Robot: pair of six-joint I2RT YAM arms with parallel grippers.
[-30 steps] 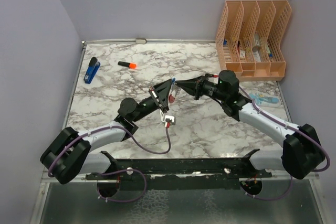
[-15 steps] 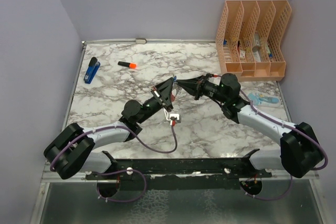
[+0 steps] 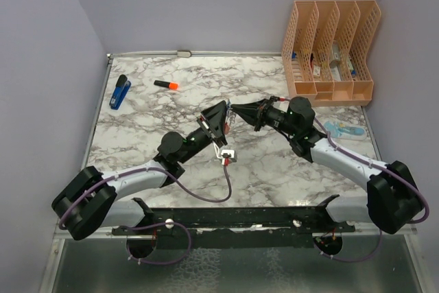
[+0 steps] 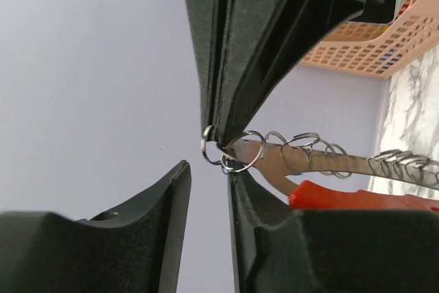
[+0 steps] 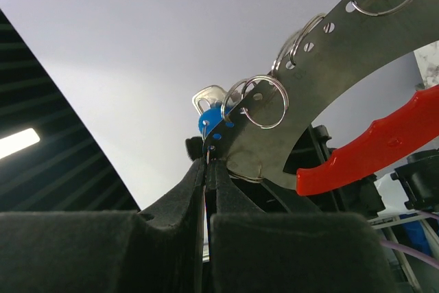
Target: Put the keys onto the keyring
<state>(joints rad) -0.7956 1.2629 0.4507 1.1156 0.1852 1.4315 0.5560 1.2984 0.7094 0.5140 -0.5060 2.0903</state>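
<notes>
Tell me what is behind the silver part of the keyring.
Behind the keyring, a blue key head and a silvery key stick out at its edge. The rest of both keys is covered by the metal, so their attachment is hidden.

- Lab-like robot test cell: plain lavender walls box in a marble-patterned desk.
- Robot arms bolted to a black rail, near edge.
- Orange file organizer, far right.
</notes>
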